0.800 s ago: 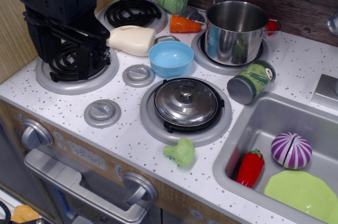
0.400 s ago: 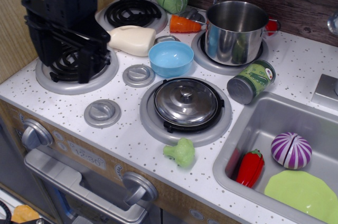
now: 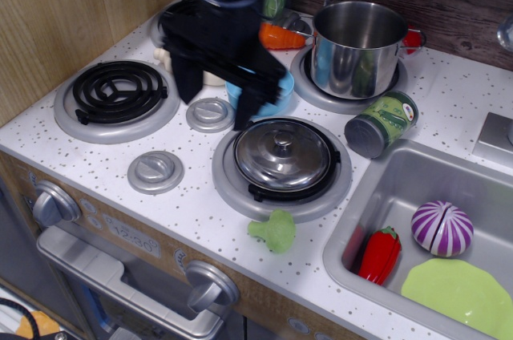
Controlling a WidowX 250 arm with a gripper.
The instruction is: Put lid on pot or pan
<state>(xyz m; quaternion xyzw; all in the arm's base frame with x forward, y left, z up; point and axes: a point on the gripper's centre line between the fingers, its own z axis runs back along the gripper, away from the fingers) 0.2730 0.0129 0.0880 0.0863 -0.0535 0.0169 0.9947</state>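
The round shiny steel lid (image 3: 281, 154) with a small centre knob lies on the front middle burner. The tall steel pot (image 3: 357, 46) stands uncovered on the back right burner. My black gripper (image 3: 215, 106) hangs over the counter just left of and behind the lid, above the grey disc (image 3: 210, 114) and in front of the light-blue bowl (image 3: 272, 95). Its two fingers point down with a wide gap between them and nothing in it.
A green can (image 3: 382, 123) lies between pot and sink. A broccoli piece (image 3: 274, 230) lies near the front edge. A carrot (image 3: 279, 37) and a cream bottle sit behind the gripper. The sink (image 3: 425, 176) at right holds an onion, a red pepper and a green plate.
The gripper has moved right from over the front left burner to beside the lid, now covering most of the blue bowl and cream bottle. Lid and pot have not moved.
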